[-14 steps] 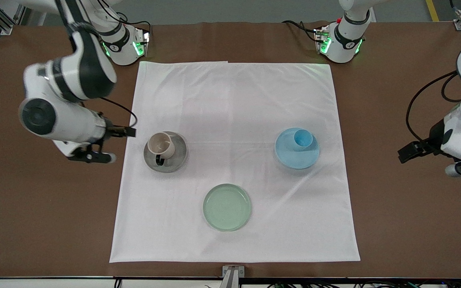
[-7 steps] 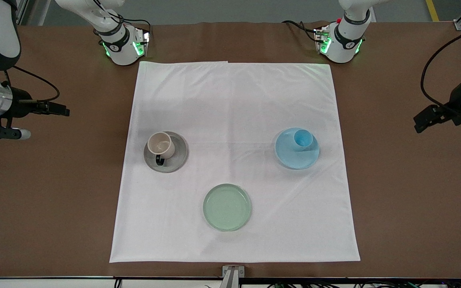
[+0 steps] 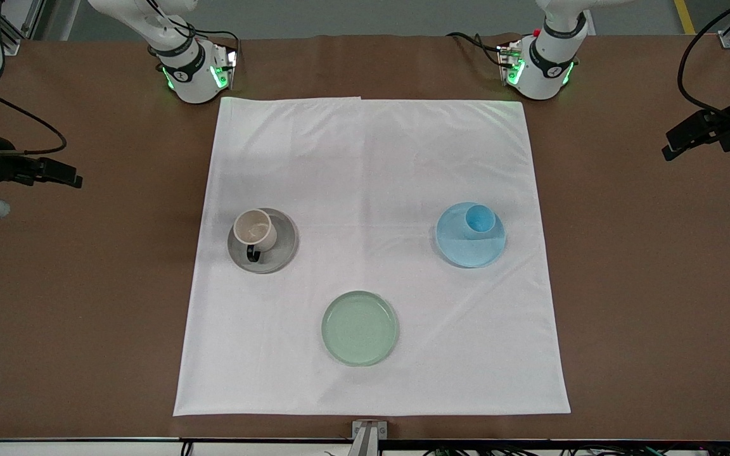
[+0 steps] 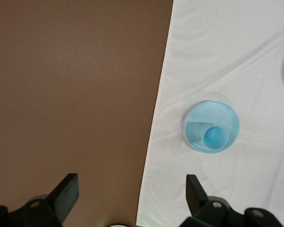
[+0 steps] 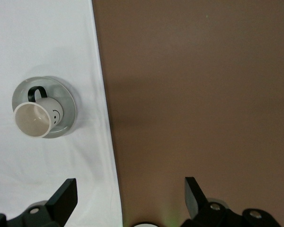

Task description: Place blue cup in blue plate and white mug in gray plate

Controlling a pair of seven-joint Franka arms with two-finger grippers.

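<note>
both claws pulled outward; blue cup [image 3: 480,221] on blue plate [image 3: 466,252]

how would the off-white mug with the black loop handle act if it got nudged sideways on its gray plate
The off-white mug with the black loop handle looks rigid and probably glazed, so it would likely slide on the shallow gray plate rather than flex. It stands off-centre, so a nudge might catch the low rim and tip it. Its handle would probably stop any long roll.
</note>
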